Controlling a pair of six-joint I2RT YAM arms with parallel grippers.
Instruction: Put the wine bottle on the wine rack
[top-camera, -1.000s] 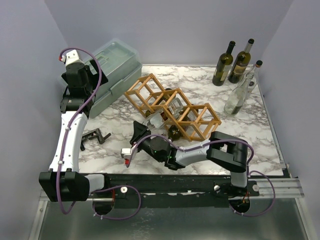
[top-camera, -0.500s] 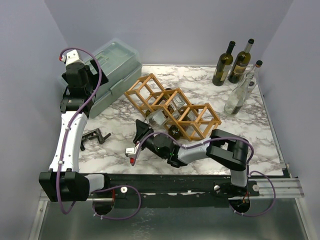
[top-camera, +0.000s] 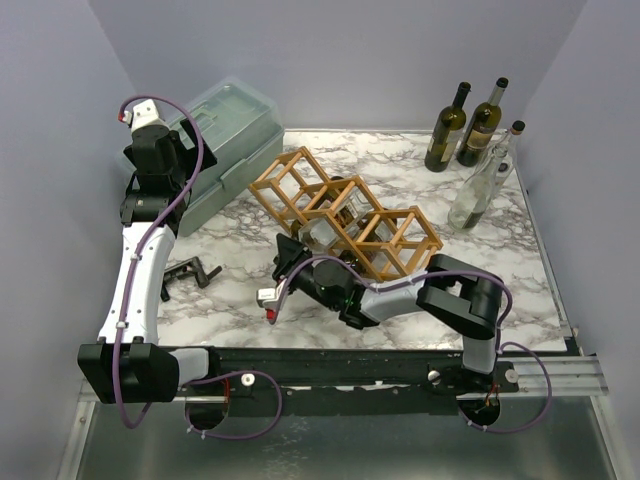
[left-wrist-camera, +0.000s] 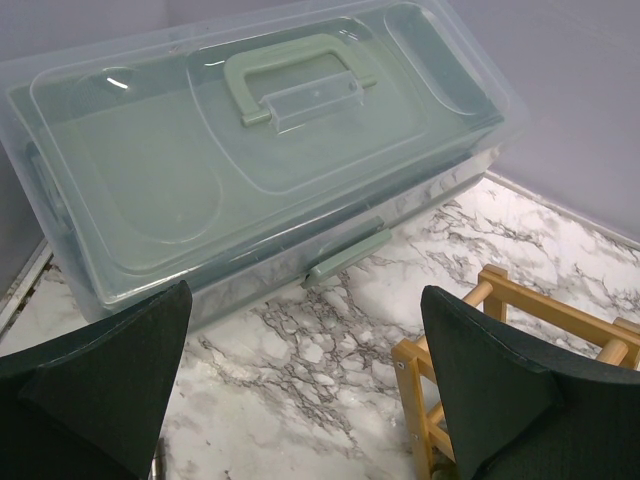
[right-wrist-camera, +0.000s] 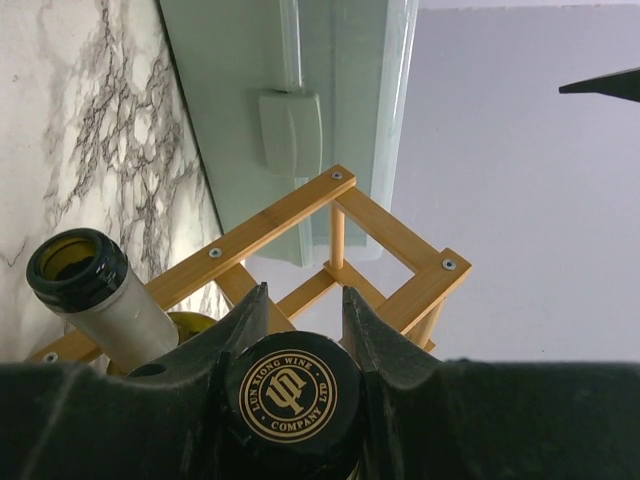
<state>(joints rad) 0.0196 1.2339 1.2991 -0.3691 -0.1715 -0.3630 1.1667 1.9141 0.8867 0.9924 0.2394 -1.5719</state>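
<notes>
Marble table (top-camera: 400, 165) carries it all: your wine bottle (right-wrist-camera: 290, 395) sits at the near side of the wine rack (top-camera: 345, 215), capped top clamped by the right gripper (right-wrist-camera: 302, 310), rack slats just behind. Your left gripper (left-wrist-camera: 305, 300) hangs spread apart, well left of the rack.

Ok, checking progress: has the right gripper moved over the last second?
Yes. In the top view the right gripper, gripping the wine bottle, has shifted right and slightly up the frame, closer to the wine rack.

Bright, diffuse light; the wine rack (top-camera: 345, 215) casts faint soft shadows; views sharp.
</notes>
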